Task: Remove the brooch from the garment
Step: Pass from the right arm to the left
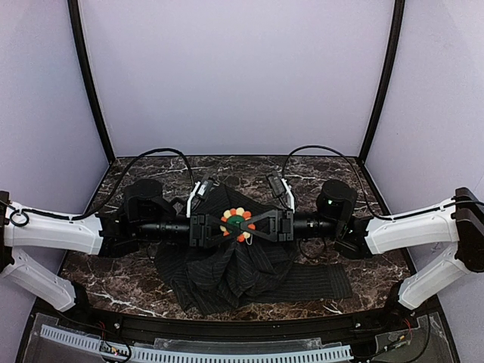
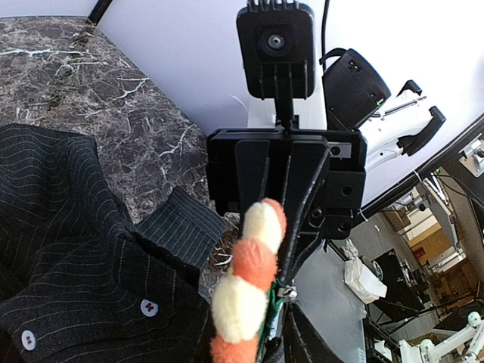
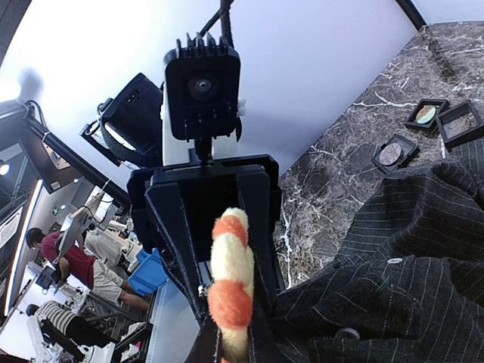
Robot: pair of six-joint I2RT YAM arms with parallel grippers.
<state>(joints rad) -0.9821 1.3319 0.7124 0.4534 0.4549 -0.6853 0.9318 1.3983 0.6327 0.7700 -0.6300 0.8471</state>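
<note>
- Top view: the brooch (image 1: 237, 224) sits over the crumpled pinstriped garment (image 1: 227, 276) on the marble table (image 1: 113, 276). The left gripper (image 1: 221, 227) and right gripper (image 1: 253, 224) meet at it from opposite sides.
- Left wrist: the brooch (image 2: 246, 287) shows edge-on beside the garment's buttons (image 2: 147, 306). Whether the left gripper grips it I cannot tell.
- Right wrist: the right gripper is pinched onto the brooch (image 3: 229, 276). Small black boxes (image 3: 389, 155) lie on the marble beyond.

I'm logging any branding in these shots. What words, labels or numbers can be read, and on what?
None can be read.
The brooch, the pinstriped garment and the small square boxes show no lettering.
The room behind the wrist cameras is too blurred to read.
</note>
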